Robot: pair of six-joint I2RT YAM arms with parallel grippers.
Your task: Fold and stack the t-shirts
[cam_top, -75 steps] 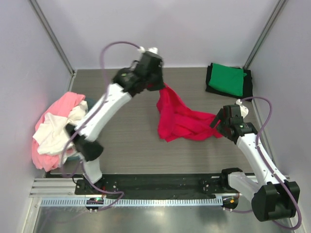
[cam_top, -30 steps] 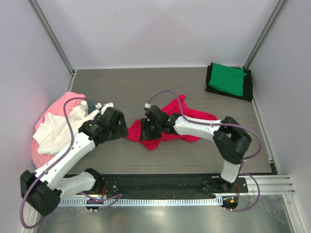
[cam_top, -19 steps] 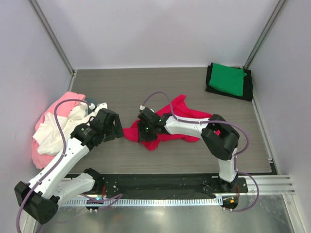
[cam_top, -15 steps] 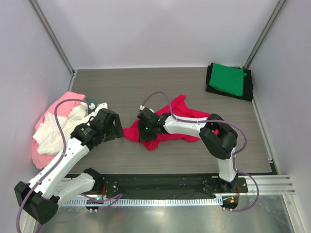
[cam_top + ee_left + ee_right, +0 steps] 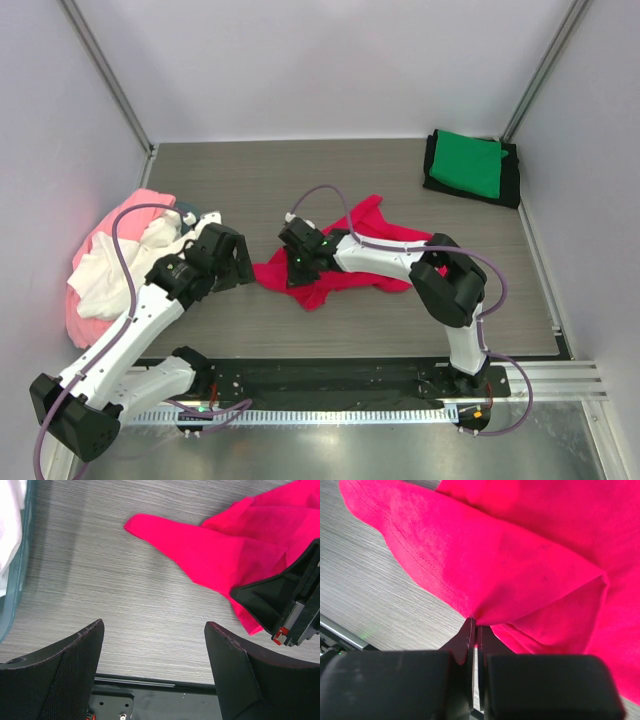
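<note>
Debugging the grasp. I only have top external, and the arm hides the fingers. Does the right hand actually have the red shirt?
Observer: Yes. In the right wrist view the right hand is shut on a folded edge of the red shirt.
Operator: Left hand?
Observer: The left hand is open and empty above the table.
Operator: Any cloth near it?
Observer: A flat pointed corner of the shirt lies ahead of its fingers, not between them.
</note>
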